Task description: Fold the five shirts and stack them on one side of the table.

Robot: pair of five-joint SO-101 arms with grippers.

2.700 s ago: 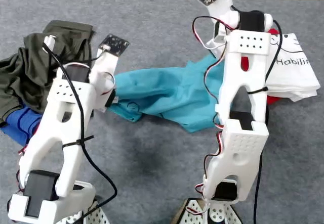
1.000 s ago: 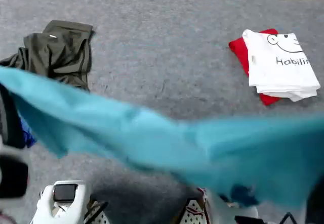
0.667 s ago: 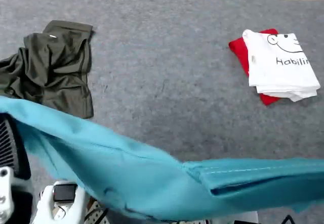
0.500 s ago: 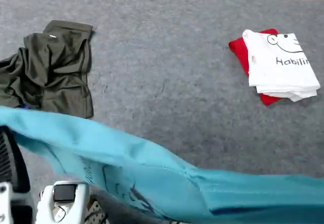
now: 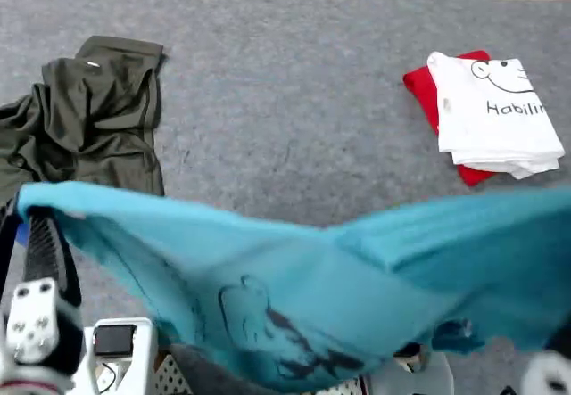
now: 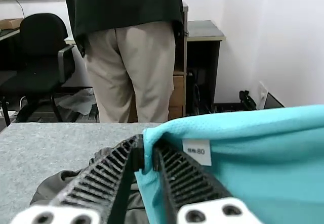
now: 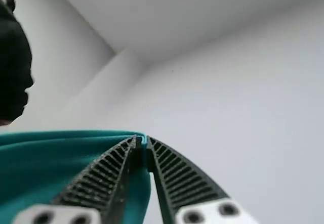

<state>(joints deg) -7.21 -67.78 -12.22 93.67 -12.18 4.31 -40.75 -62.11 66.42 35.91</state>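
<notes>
- Grey table [image 5: 294, 83], w/ a white wall [image 6: 263, 42] at the back of the room.
- Left gripper [image 6: 146, 150] is up in the air. Its fingers are squeezed tight on one edge of the teal shirt [image 5: 294, 279].
- Small white tag [image 6: 196, 150] on that shirt sits just beside the left gripper's fingers.
- Right gripper [image 7: 142, 148] is up high too, pointing at the wall and ceiling. It pinches another edge of the teal shirt, w/ cloth hanging down from its tips.
- Teal shirt is stretched wide between both grippers, off the table. Its middle sags low, and it has a dark drawing on it.
- Green shirt [image 5: 89, 119] lies in a messy heap on the table, past the left gripper and lower than it, not touching it.
- White shirt [image 5: 500, 110] is folded and lies on top of the red shirt [image 5: 419, 83], also folded. This pile is on the right gripper's side of the table, well apart from the left gripper.
</notes>
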